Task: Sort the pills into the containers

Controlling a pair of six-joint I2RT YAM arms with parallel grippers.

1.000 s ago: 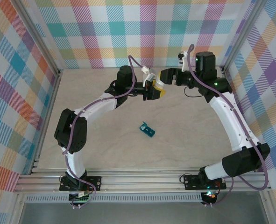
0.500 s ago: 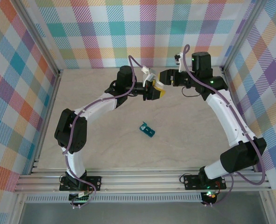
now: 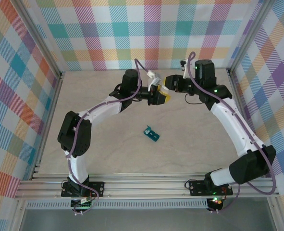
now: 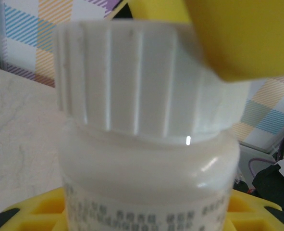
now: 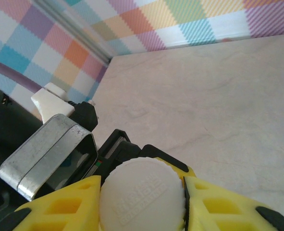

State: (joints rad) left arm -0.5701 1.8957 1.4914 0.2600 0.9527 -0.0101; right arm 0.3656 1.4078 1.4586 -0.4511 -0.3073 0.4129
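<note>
My left gripper (image 3: 159, 96) is shut on the body of a small white bottle (image 4: 146, 163) and holds it above the far middle of the table. The bottle's ribbed white cap (image 5: 142, 197) sits between the yellow fingers (image 5: 60, 207) of my right gripper (image 3: 168, 83), which is shut on it from the right. One of those yellow fingers (image 4: 242, 33) presses the cap's side in the left wrist view. The teal pill box, the containers (image 3: 151, 134), lies alone on the table's middle, well in front of both grippers. The pills are out of view.
The beige table (image 3: 103, 144) is fenced by an aluminium frame (image 3: 146, 185) at the near edge and plaid walls (image 3: 132, 33) on the other sides. Both arms arch inward and meet near the back wall.
My right gripper moved down onto the bottle's cap and shut on it. The left gripper kept its hold on the bottle and barely shifted. The teal pill box stayed put.
</note>
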